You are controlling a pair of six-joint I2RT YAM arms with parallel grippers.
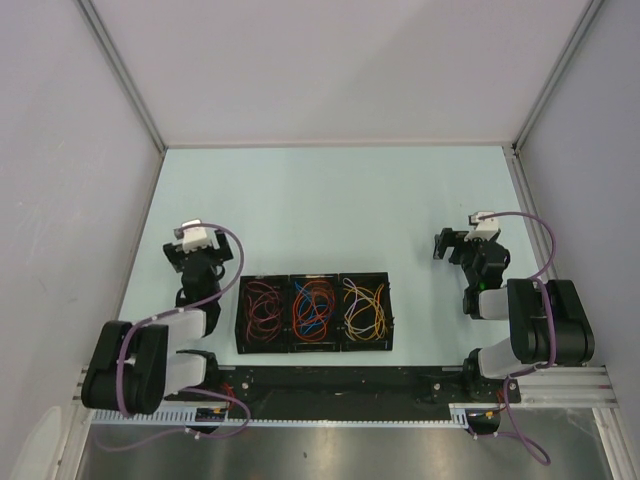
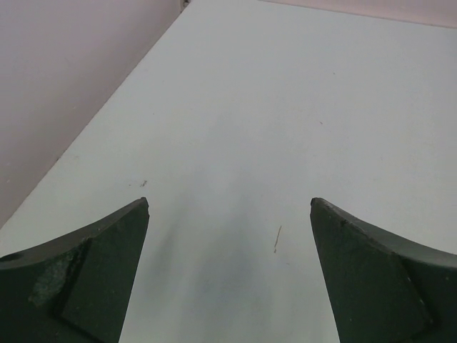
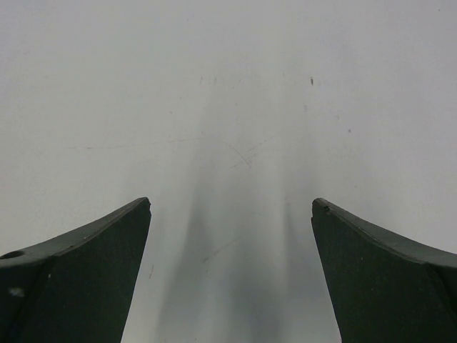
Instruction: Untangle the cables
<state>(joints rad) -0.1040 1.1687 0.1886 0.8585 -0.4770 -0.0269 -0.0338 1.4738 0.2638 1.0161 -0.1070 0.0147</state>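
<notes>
The left arm (image 1: pixel 140 365) and the right arm (image 1: pixel 545 320), two in all, are being seen from above at either side of a pale table (image 1: pixel 320 200). One black tray (image 1: pixel 312 349) is being borne by the table between them, close to its near edge. The tray is being divided into three compartments set side by side. The cables (image 1: pixel 314 308) are all being contained in it, as three loose tangles, one to each compartment.

A tangle of brown, red and pinkish strands (image 1: pixel 264 308) is being held in the left compartment. Red and orange loops mixed with blue (image 1: pixel 314 312) are being held in the middle one, and yellow and orange loops with a few pale strands (image 1: pixel 364 308) in the right one. Single strands cannot be counted at this size.

The left gripper (image 2: pixel 228 207) is being shown released. Its two fingers (image 2: pixel 86 279) are being spread wide over bare table, and nothing is being grasped. It is being poised just left of the tray, apart from it, and pointed toward the far left, where the table is being met by a wall (image 2: pixel 64 86). One short, thin brownish mark (image 2: pixel 277 239) is being shown on the surface between the fingers.

The right gripper (image 3: pixel 230 207) is likewise being shown released, its two fingers wide apart above lightly scuffed table and clasping nothing. In the overhead view it is being poised to the right of the tray, farther from it than the left one. Two thick lilac leads (image 1: pixel 548 255) are being carried, one along each arm.
</notes>
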